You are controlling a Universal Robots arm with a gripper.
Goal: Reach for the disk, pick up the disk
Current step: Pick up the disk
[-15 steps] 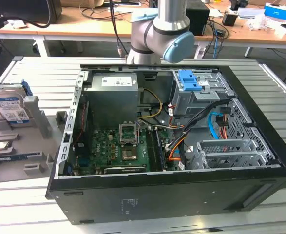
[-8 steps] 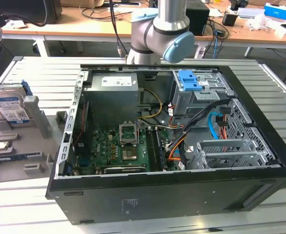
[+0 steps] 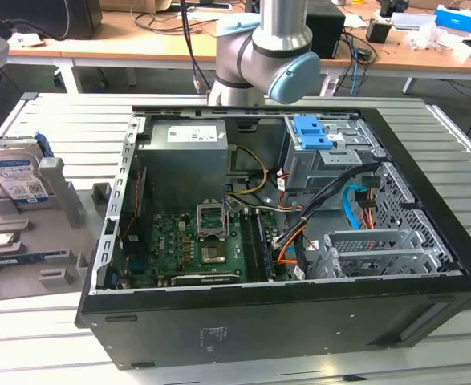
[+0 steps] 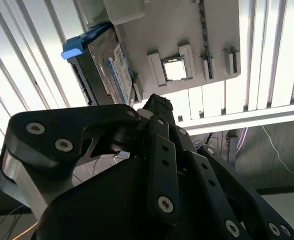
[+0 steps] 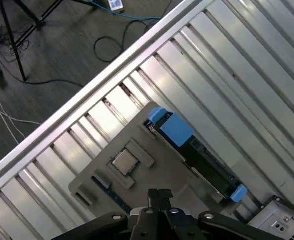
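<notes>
Standing on its edge in a slot of a grey fixture [image 3: 66, 204], the disk [image 3: 14, 172] sits on the slatted metal table [image 3: 42, 329], on the exterior view's left of the open computer case [image 3: 299, 313] and apart from it; its white-and-blue label faces the exterior camera, and a blue rail runs along its far edge; in the first wrist view the disk [image 5: 202, 157] shows edge-on, dark between two blue rail ends; in the second wrist view the disk [image 4: 109, 70] shows its label at a slant. The gripper [image 5: 160, 194] hangs above the fixture, its two black fingertips pressed together with nothing between them; it touches neither the disk nor the fixture, and in both wrist views the disk lies just beyond the fingertips. A square processor chip [image 5: 125, 161] lies flat in a recess of the fixture, beside the disk's slot. In the exterior view the arm [image 3: 271, 48] rises behind the case; a blue bracket [image 3: 311, 132] sits atop the case's metal drive cage; a green motherboard [image 3: 203, 241] lies inside the case.
</notes>
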